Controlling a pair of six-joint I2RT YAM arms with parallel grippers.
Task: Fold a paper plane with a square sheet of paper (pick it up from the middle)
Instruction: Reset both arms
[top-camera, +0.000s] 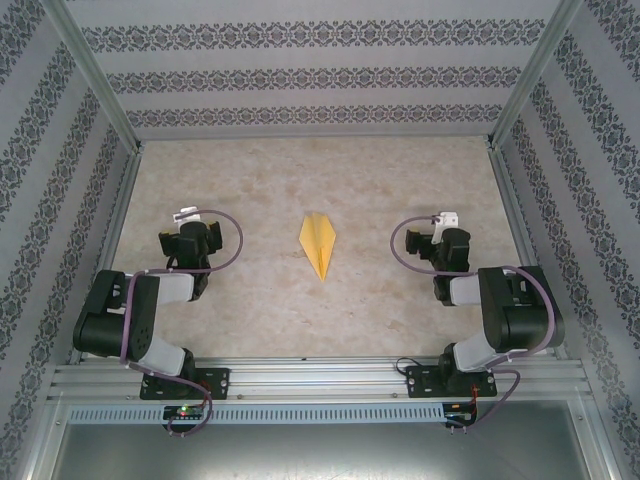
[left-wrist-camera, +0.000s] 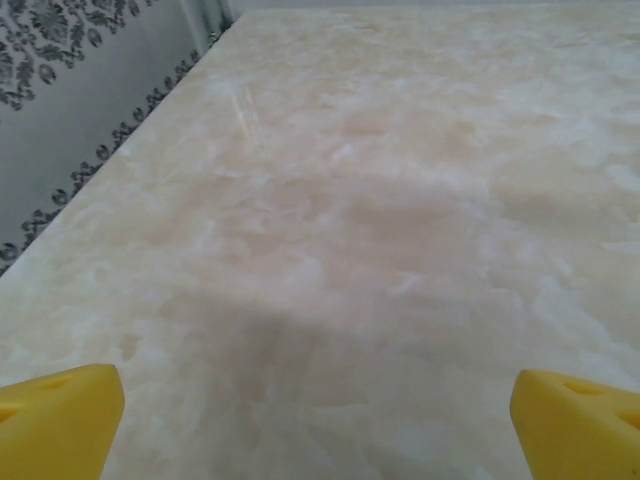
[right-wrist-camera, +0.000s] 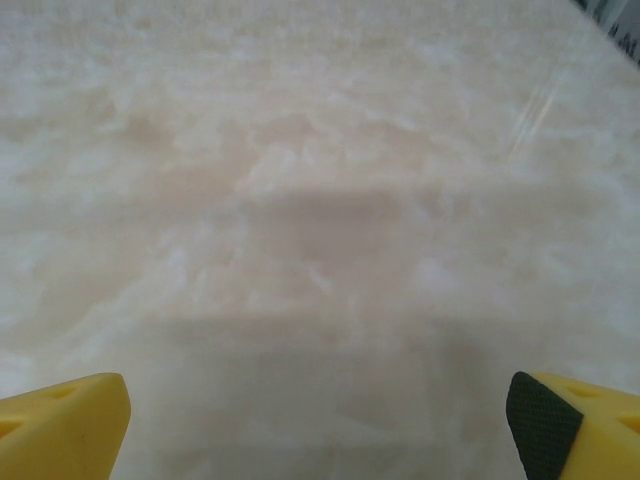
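Observation:
The square sheet of paper lies folded into a slim yellow-orange paper plane (top-camera: 319, 244) in the middle of the table, its pointed nose toward the near edge. My left gripper (top-camera: 187, 215) rests well to the left of it, apart from it. My right gripper (top-camera: 445, 218) sits about as far to its right. In the left wrist view the left gripper (left-wrist-camera: 318, 425) is open, its yellow fingertips (left-wrist-camera: 60, 420) wide apart over bare table. The right gripper (right-wrist-camera: 320, 425) is open too, with its yellow fingertips (right-wrist-camera: 60, 425) at the frame's lower corners and nothing between them.
The marble-patterned table (top-camera: 250, 310) is enclosed by patterned walls (top-camera: 300, 80) at the back and on both sides. Aluminium posts (top-camera: 95, 80) stand at the back corners. The arm bases (top-camera: 185, 380) are bolted to the rail at the near edge.

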